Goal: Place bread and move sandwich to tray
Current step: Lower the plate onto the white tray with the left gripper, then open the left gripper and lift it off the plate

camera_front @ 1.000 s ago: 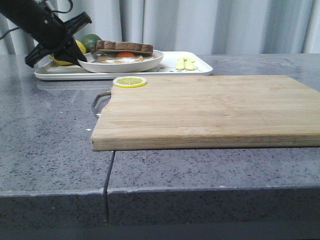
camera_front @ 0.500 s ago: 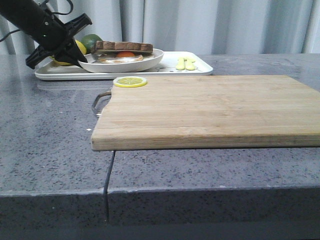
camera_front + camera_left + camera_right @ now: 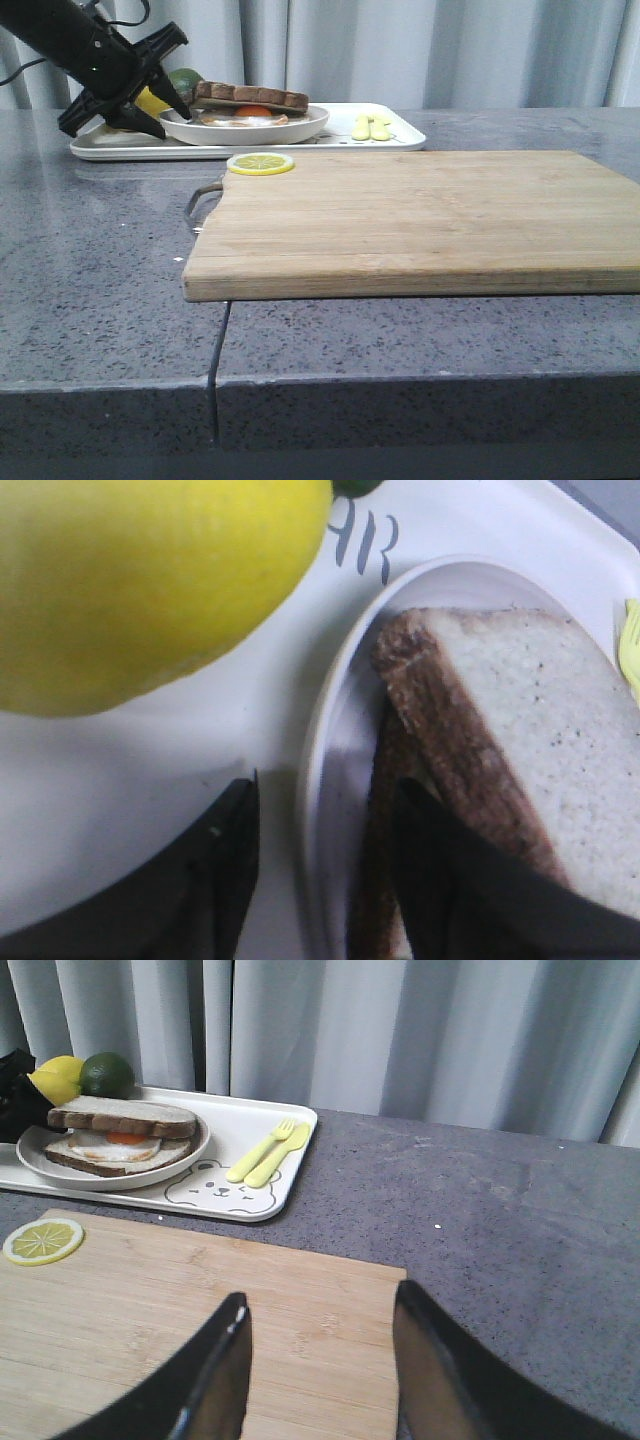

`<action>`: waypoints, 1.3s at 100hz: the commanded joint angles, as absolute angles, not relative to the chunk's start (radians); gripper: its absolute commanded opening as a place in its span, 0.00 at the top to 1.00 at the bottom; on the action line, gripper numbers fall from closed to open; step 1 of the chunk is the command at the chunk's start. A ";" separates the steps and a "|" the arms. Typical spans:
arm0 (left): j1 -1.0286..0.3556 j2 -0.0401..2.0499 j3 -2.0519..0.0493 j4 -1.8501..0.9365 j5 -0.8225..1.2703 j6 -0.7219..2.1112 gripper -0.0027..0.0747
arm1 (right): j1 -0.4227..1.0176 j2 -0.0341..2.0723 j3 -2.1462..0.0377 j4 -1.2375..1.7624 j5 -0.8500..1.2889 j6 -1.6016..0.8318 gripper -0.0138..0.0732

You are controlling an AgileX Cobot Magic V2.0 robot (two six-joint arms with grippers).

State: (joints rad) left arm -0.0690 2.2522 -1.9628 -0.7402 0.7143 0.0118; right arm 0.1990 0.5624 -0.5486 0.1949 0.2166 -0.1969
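Observation:
The sandwich (image 3: 250, 105) lies on a round white plate (image 3: 262, 131) that stands on the white tray (image 3: 330, 141) at the back left. The bread (image 3: 120, 1112), pale with a dark crust, lies on top of the fried egg. My left gripper (image 3: 171, 123) is open. In the left wrist view, the left gripper (image 3: 325, 785) straddles the plate's near rim (image 3: 440, 575), one finger over the tray (image 3: 130, 770), the other over the bread (image 3: 530, 720), and neither touches the rim. My right gripper (image 3: 322, 1298) is open and empty over the cutting board's corner.
A wooden cutting board (image 3: 420, 220) with a lemon slice (image 3: 260, 163) fills the table's middle. A whole lemon (image 3: 130, 580) and a lime (image 3: 185, 78) lie on the tray beside the plate. A yellow fork and spoon (image 3: 270, 1150) lie at the tray's right end.
My left gripper's jaws have spread apart at the plate's rim. The plate with the sandwich stays on the tray.

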 commanded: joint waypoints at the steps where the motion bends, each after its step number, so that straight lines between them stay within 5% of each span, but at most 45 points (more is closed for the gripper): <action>1: -0.062 2.187 -1.990 -0.758 0.697 0.008 0.56 | 0.192 0.563 -0.573 0.197 0.146 -0.201 0.44; 59: -0.011 2.158 -2.003 -0.760 0.790 0.008 0.56 | 0.192 0.563 -0.573 0.197 0.146 -0.201 0.44; 130: 0.026 1.822 -2.000 -0.758 0.834 0.234 0.56 | 0.192 0.563 -0.573 0.197 0.145 -0.201 0.44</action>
State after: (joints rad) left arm 0.0276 1.9337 -1.9819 -0.7190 0.8671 0.1845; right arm 0.1990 0.5624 -0.5486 0.1949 0.2166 -0.1969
